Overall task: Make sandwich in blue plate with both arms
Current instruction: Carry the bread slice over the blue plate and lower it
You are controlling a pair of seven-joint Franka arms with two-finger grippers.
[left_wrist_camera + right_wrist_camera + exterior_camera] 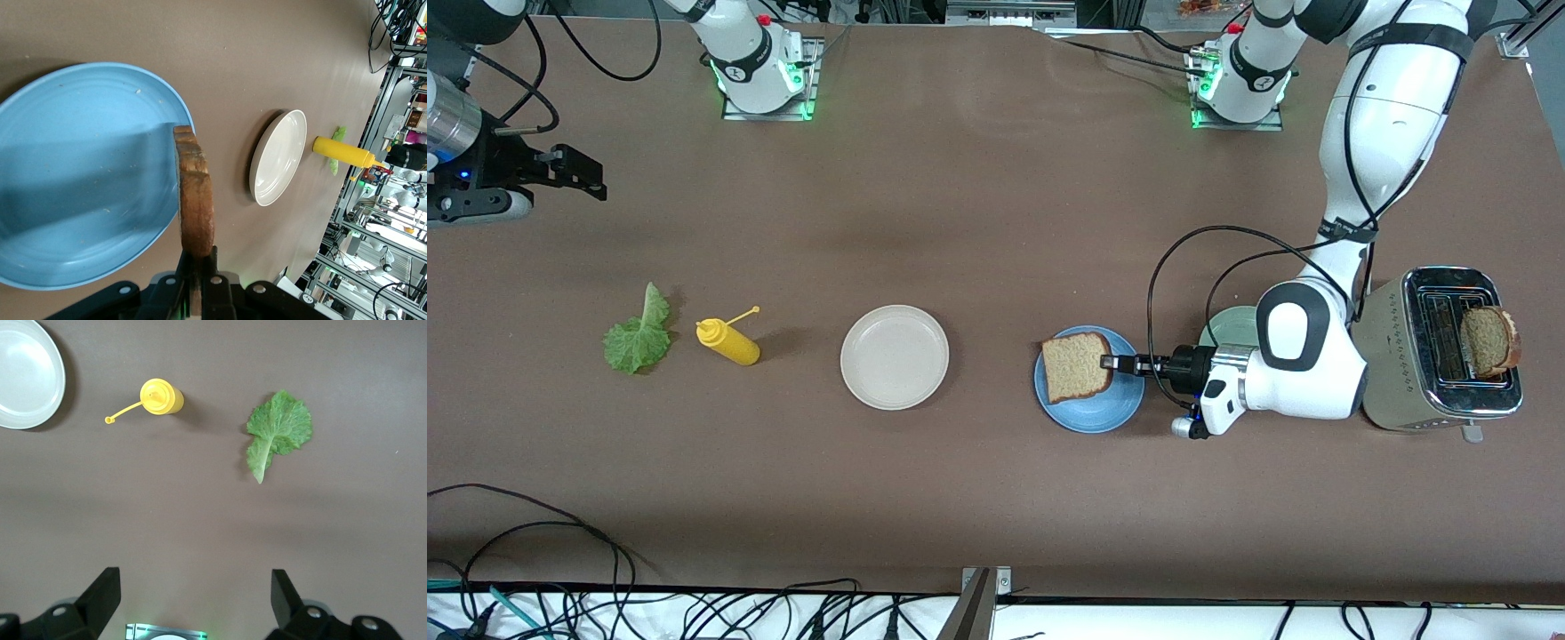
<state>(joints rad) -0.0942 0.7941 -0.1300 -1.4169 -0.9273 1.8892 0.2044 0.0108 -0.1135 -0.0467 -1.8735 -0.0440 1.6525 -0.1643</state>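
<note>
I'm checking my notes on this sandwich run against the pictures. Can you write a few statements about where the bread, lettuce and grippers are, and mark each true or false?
1. The left gripper is shut on a square brown bread slice over the round sky-blue plate. True.
2. The ruffled green lettuce leaf already lies on the blue plate. False: it lies on the brown table toward the right arm's end, beside the yellow squeeze bottle.
3. A second brown bread slice stands in the silver toaster. True.
4. The right gripper holds the squeeze bottle. False: it is open and empty, up over bare table.
5. The round cream-white plate holds a bread slice. False: nothing lies in it.
</note>
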